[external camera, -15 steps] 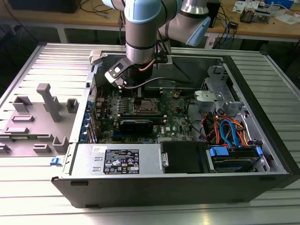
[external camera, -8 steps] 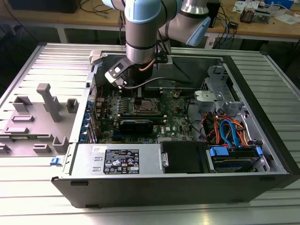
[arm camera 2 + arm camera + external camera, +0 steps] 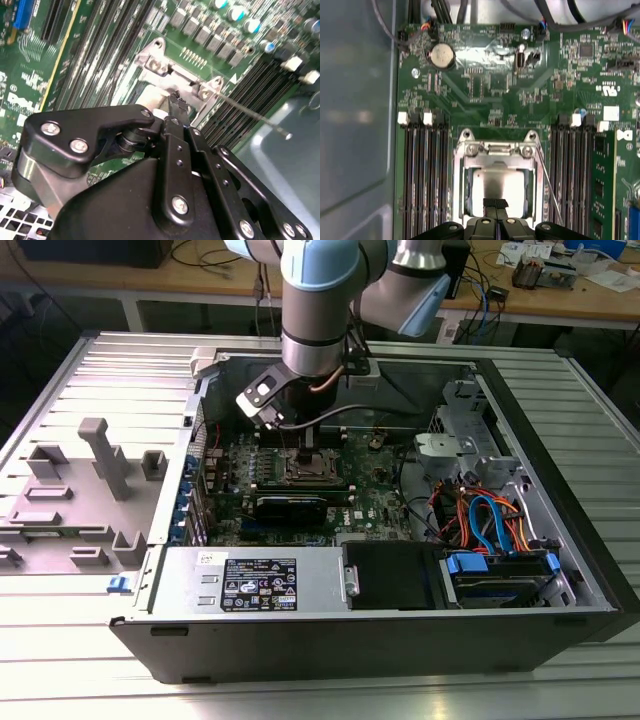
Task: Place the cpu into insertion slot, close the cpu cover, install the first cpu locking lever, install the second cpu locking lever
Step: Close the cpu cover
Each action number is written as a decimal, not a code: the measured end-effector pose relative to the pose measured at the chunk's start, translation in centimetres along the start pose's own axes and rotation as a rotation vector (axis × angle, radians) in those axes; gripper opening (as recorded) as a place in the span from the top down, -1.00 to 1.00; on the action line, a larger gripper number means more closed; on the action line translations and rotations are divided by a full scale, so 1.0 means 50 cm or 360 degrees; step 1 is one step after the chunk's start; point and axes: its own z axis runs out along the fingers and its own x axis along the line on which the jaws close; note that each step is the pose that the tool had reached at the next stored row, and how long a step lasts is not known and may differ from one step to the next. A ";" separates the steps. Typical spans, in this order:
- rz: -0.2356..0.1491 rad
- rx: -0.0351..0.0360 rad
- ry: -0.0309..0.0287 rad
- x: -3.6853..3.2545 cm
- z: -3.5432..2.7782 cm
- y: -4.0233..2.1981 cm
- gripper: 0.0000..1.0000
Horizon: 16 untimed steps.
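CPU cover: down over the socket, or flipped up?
Down: in the first wrist view the cover lies flat, the chip's silver top showing through its cut-out.

An open computer case (image 3: 400,645) fills the middle of the exterior view, lying on a slatted table (image 3: 60,680). Inside, centre-left, is the motherboard (image 3: 375,490), with the insertion slot (image 3: 305,468) on it. The gripper (image 3: 297,445) hangs directly above the slot. In the first wrist view the cpu (image 3: 495,185) lies in the slot, framed by the cpu cover (image 3: 495,150), with memory slots (image 3: 425,175) on both sides. In the exterior view, a power supply (image 3: 250,585) sits lower centre, cables (image 3: 490,525) to the right, and a fixture tray (image 3: 90,480) at the left of the frame.
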 end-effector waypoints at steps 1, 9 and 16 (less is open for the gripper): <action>0.0000 0.0000 0.00001 0.000 0.000 0.004 0.79; -0.0001 0.0000 0.00000 0.000 0.000 0.007 0.79; 0.0000 0.0000 -0.00013 0.000 0.000 0.016 0.79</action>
